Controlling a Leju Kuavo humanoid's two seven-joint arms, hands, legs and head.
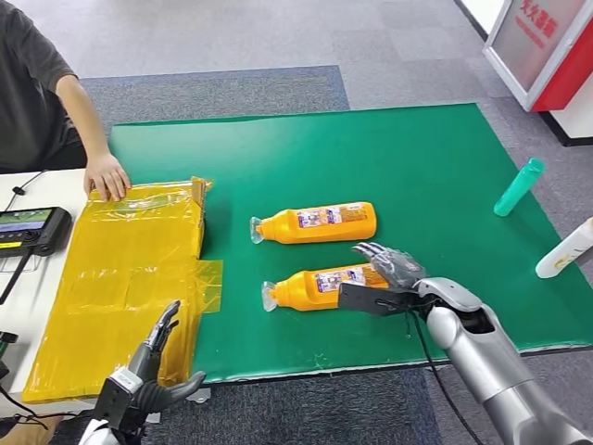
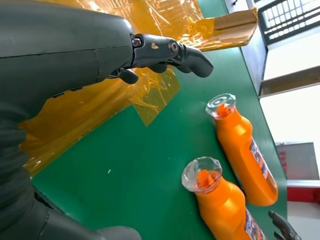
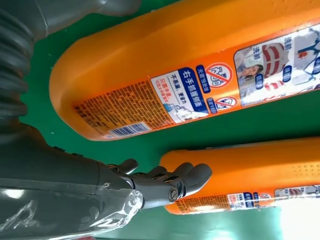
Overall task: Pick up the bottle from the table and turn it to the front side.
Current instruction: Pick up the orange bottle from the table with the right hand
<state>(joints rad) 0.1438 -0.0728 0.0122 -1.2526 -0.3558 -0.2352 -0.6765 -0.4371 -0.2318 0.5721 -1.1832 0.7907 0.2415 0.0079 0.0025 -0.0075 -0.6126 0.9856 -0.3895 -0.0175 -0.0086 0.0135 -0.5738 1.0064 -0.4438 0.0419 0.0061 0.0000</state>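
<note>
Two orange bottles with clear caps lie on their sides on the green mat [image 1: 434,158], caps pointing left. The nearer bottle [image 1: 315,286] [image 2: 222,210] [image 3: 181,65] shows a printed label with a barcode. The farther bottle [image 1: 318,222] [image 2: 245,155] [image 3: 264,170] lies parallel behind it. My right hand [image 1: 384,276] [image 3: 75,185] is at the nearer bottle's base, thumb on the near side and fingers arched over the far side, with a gap to the bottle. My left hand [image 1: 150,375] [image 2: 75,55] hovers open over the table's front left corner, holding nothing.
A box wrapped in yellow plastic [image 1: 126,269] [image 2: 113,95] covers the left of the table, and a person's hand [image 1: 107,176] rests on its far edge. A dark device [image 1: 31,227] sits further left. A teal bottle [image 1: 519,186] and a white bottle [image 1: 565,248] stand at the right edge.
</note>
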